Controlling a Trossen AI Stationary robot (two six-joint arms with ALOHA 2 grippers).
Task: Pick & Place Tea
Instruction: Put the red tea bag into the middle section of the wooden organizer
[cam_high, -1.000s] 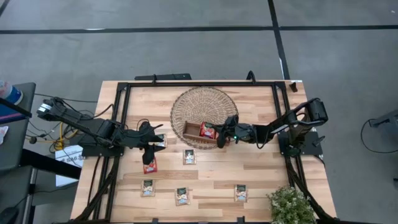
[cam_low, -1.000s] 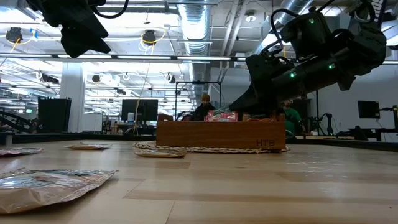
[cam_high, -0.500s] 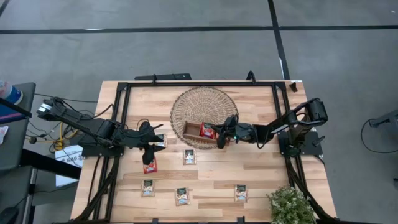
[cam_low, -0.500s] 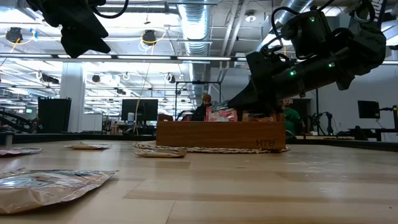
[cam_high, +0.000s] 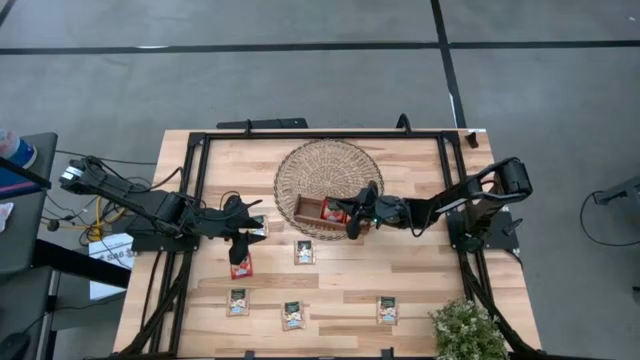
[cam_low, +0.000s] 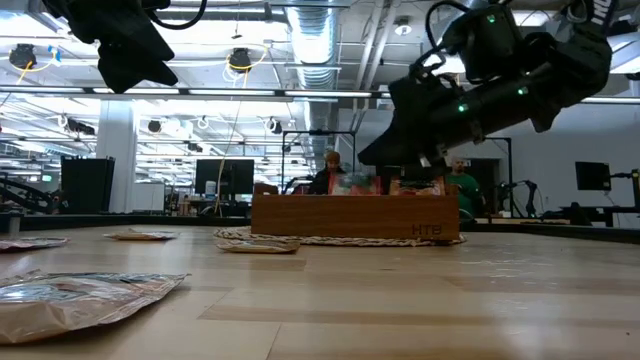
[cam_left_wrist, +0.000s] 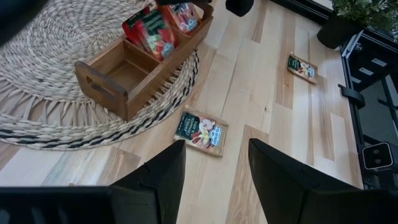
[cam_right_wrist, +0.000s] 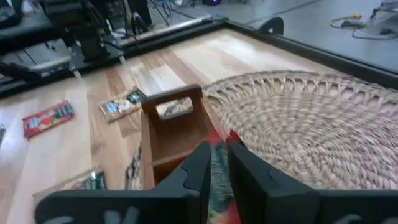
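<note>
A brown wooden tray (cam_high: 305, 210) sits on a round woven mat (cam_high: 328, 165). Red tea sachets (cam_high: 332, 210) (cam_left_wrist: 149, 34) stand in its middle and right compartments. My right gripper (cam_high: 352, 217) (cam_right_wrist: 219, 150) hovers just above the tray's middle compartment, fingers a narrow gap apart, with the sachets showing through the gap. My left gripper (cam_high: 243, 236) (cam_left_wrist: 216, 148) waits open above the table, left of the tray. A red sachet (cam_high: 241, 265) and several cream ones (cam_high: 304, 252) (cam_high: 292, 315) (cam_high: 387, 310) lie flat on the wood.
A black frame (cam_high: 320, 133) runs round the tabletop. A potted plant (cam_high: 465, 330) stands at the near right corner. Another cream sachet (cam_high: 237, 300) lies near the left side. People show far off in the room (cam_low: 330, 165) behind the tray (cam_low: 350, 215).
My right gripper has risen from the tray's middle compartment and shifted a little toward the table's left, along the tray. The sachets in the tray have stayed where they were.
</note>
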